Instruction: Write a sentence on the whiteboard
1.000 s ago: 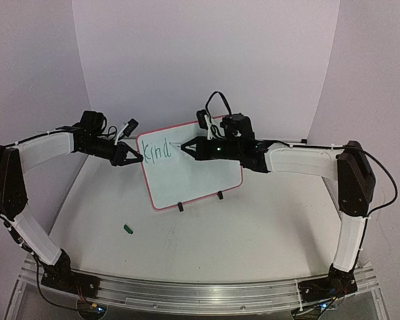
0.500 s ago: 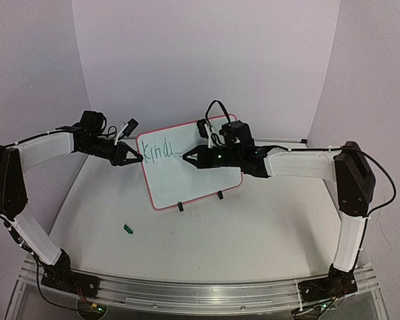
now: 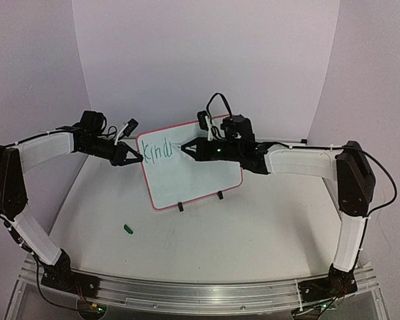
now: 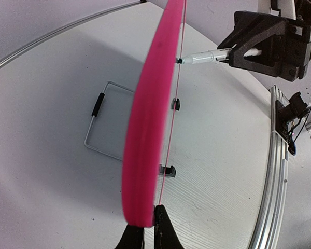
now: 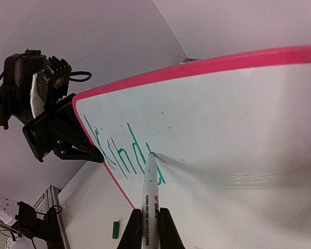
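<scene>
Right wrist view: pressing the marker (image 5: 151, 192) onto the standing whiteboard (image 5: 238, 119), just past the green lettering (image 5: 125, 151).
Clenching marker in right gripper (image 5: 150, 215), pinching board's edge with left gripper (image 4: 145, 231), probably heading rightward along the row.

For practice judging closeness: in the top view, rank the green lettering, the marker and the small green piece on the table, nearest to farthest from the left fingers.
1. green lettering, just right, on the board.
2. marker, farther right, at the lettering's end.
3. small green piece, below on the table.
</scene>
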Motion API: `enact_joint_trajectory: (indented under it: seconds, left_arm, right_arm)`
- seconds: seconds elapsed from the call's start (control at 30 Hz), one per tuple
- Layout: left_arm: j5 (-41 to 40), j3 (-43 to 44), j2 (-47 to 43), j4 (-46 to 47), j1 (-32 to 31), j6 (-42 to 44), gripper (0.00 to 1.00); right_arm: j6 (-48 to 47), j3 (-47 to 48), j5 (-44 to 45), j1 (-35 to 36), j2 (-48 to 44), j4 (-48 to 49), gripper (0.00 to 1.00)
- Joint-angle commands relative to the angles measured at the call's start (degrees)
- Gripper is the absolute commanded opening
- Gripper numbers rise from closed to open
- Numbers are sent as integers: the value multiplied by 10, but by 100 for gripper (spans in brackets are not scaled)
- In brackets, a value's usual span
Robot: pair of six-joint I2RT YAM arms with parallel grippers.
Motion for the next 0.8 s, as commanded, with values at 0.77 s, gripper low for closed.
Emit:
enact_joint_trajectory:
  seconds: [0.77]
  left_arm:
    - [-34,10,3,-26,-1,18,0]
  right_arm:
    - [9,-42,45,-14,-38,27,0]
